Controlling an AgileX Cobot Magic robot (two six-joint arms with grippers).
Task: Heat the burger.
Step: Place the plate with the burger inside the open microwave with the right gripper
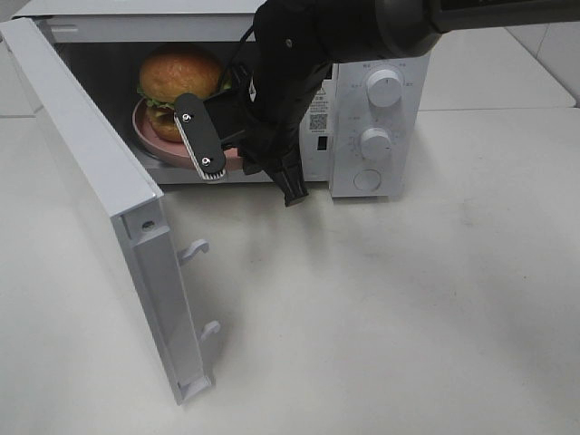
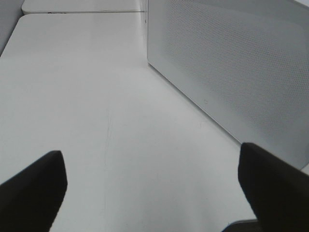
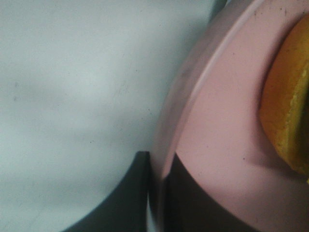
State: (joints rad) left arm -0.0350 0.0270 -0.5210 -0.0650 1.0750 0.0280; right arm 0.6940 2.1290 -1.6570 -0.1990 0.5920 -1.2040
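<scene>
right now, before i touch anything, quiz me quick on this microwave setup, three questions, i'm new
1. True or false: the burger sits on a pink plate inside the microwave, whose door is open.
2. The right gripper is shut on: A) the burger B) the plate's rim C) nothing
3. Fill in: the left gripper is ____, holding nothing.
Key: 1 true; 2 B; 3 open.
</scene>
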